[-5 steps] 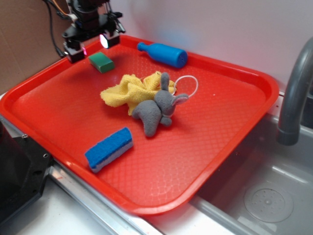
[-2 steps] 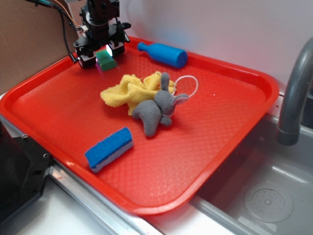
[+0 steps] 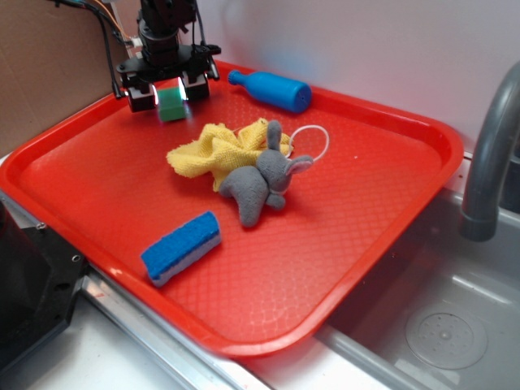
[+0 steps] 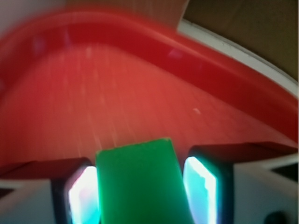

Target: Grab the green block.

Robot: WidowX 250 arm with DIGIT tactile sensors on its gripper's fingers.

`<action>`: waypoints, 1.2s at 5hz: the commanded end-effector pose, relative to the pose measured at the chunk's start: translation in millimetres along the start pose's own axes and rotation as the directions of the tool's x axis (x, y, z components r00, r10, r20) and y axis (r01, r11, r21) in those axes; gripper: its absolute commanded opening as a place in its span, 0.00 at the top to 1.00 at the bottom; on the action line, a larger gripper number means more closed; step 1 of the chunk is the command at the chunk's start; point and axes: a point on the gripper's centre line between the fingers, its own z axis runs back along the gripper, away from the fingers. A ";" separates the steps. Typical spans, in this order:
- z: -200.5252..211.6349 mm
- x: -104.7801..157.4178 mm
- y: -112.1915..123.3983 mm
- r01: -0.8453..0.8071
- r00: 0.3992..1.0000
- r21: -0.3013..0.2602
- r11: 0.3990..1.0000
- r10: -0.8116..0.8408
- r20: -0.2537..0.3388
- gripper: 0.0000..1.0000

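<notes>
- Wrist view puts the small flat solid-green block (image 4: 140, 184) squarely between the two fingers (image 4: 202, 184), which stand either side of it with no gap, so clamped by my reading.
- Exterior view places the green block (image 3: 171, 104) at the far left corner of the red plastic tray (image 3: 382, 236), under the black gripper (image 3: 169, 95).
- Yellow crumpled cloth (image 3: 215, 150), grey plush elephant (image 3: 258, 184), blue plastic bottle (image 3: 272, 88) and blue-and-white sponge (image 3: 181, 247) lie clear of the block, leaving approach room.
</notes>
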 end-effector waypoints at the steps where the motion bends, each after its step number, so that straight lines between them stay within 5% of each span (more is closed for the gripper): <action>1: 87.7 -19.8 10.2 0.421 0.907 -0.230 0.878 -0.407 0.106 1.00; 3: 144.6 -69.2 20.3 0.697 0.687 -0.360 0.621 -0.722 0.084 1.00; 4: 168.0 -101.3 31.6 0.744 0.630 -0.375 0.553 -0.767 0.119 1.00; 5: 172.4 -119.7 35.8 0.742 0.628 -0.392 0.544 -0.768 0.123 1.00; 6: 172.0 -116.7 35.7 0.700 0.691 -0.352 0.621 -0.715 0.111 1.00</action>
